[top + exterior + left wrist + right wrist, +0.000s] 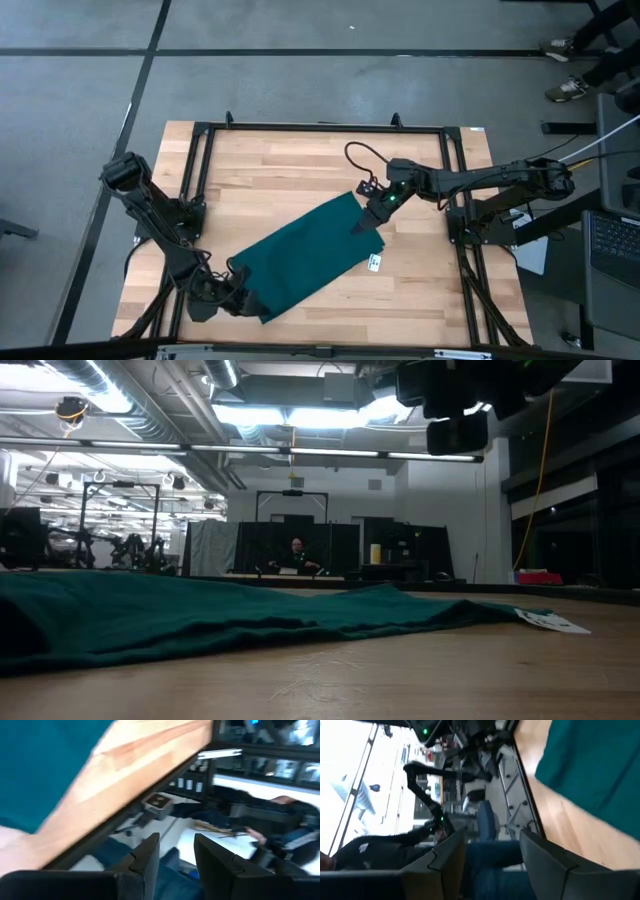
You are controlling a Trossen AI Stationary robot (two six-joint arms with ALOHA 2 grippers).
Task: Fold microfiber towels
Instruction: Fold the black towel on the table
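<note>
One dark teal microfiber towel point(310, 257) lies slantwise across the middle of the wooden surface point(270, 175), a long folded strip running from the near left edge up toward the right. Its small white tag point(375, 264) pokes out at the right-hand edge; any writing on it is too small to read. The left hand point(232, 297) sits at the towel's near left end, fingers parted. The right hand point(366, 224) hovers over the far right corner, fingers apart, holding nothing.
</note>
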